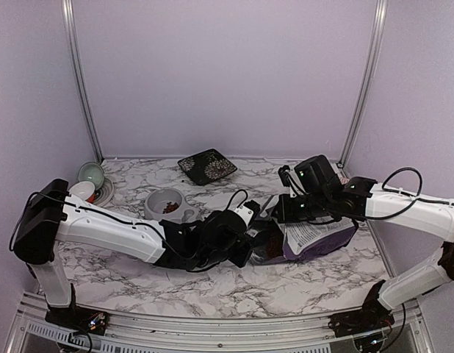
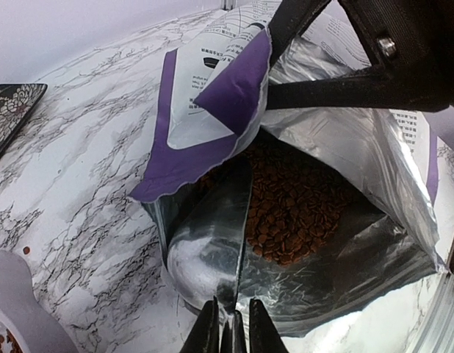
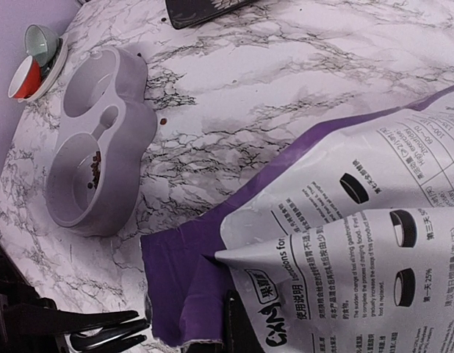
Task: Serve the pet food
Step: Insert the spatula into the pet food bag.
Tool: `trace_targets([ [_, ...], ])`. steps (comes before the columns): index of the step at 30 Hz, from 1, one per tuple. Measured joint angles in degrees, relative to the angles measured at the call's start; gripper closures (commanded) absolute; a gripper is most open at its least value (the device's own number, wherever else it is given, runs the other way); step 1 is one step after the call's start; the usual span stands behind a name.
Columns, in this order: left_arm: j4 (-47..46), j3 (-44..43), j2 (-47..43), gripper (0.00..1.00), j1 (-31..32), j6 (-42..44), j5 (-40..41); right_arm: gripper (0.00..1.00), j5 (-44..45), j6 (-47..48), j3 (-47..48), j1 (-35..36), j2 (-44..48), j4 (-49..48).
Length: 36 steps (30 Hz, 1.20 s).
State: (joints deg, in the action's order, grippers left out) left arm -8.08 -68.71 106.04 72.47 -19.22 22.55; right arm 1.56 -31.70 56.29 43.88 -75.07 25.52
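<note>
The left wrist and top views see into the bag point(image 2: 212, 110), toward the table's point(image 3: 286, 88) right edge: pet food point(image 2: 293, 213) heaped, scoop point(image 2: 212, 243) at the mouth, left gripper point(image 2: 231, 334) pinching its handle. The right gripper point(image 1: 286, 211) clamps the bag's lip. The double bowl point(image 3: 102, 147) holds few pellets.

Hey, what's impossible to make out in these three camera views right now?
- Whether the scoop holds kibble: left wrist view, its inside is turned away.
- Left pincer, top view: hidden under its own wrist.
- Right pincer, right wrist view: mostly behind the bag.
- Bag's print, top view: too small to read.
</note>
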Motion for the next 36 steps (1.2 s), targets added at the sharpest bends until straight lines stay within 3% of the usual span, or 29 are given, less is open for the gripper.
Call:
trace_targets([
  [18, -0.48, -1.62, 2.99, 1.00, 0.00, -0.63, -1.27, 1.00, -0.04, -0.02, -1.07, 0.00, 0.72, -1.05],
  [36, -3.50, 0.15, 3.58, 1.00, -0.24, -12.98, -9.79, 1.00, -0.04, -0.04, -1.16, 0.00, 0.74, -1.01],
])
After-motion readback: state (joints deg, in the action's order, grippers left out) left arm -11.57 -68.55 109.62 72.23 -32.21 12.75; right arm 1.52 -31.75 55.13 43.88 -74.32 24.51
